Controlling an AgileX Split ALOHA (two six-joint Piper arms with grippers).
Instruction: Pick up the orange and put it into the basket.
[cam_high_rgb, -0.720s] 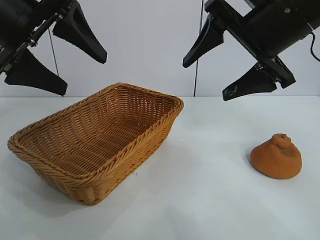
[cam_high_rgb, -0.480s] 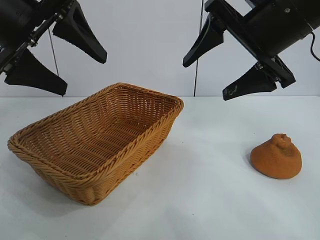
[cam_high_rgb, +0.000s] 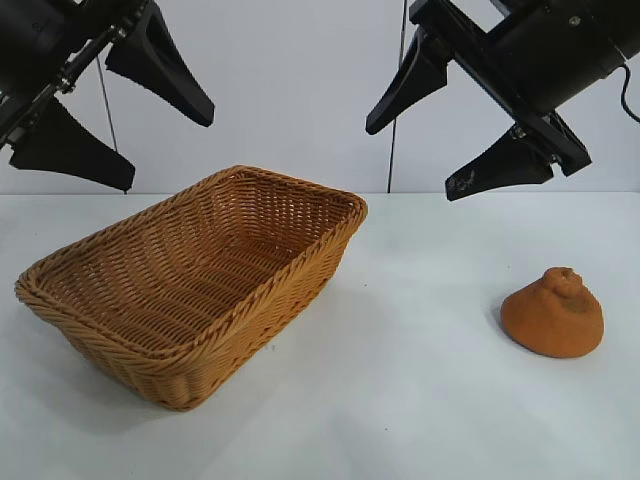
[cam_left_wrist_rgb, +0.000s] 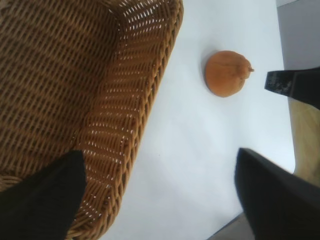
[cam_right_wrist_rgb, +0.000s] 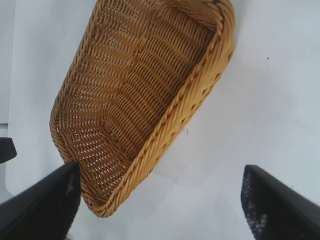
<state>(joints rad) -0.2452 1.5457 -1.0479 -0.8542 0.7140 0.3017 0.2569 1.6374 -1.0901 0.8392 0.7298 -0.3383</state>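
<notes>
The orange (cam_high_rgb: 553, 313), a dull orange-brown lump with a puckered top, rests on the white table at the right; it also shows in the left wrist view (cam_left_wrist_rgb: 226, 73). The honey-tan wicker basket (cam_high_rgb: 190, 275) stands empty at the left, seen too in both wrist views (cam_left_wrist_rgb: 145, 100) (cam_right_wrist_rgb: 165, 130). My right gripper (cam_high_rgb: 410, 158) hangs open high above the table, up and to the left of the orange. My left gripper (cam_high_rgb: 170, 155) hangs open high over the basket's left side. Neither holds anything.
The white tabletop (cam_high_rgb: 400, 400) runs between basket and orange. A pale wall stands behind, with a thin dark cable (cam_high_rgb: 396, 100) hanging down it. The table's edge (cam_left_wrist_rgb: 235, 225) shows in the left wrist view.
</notes>
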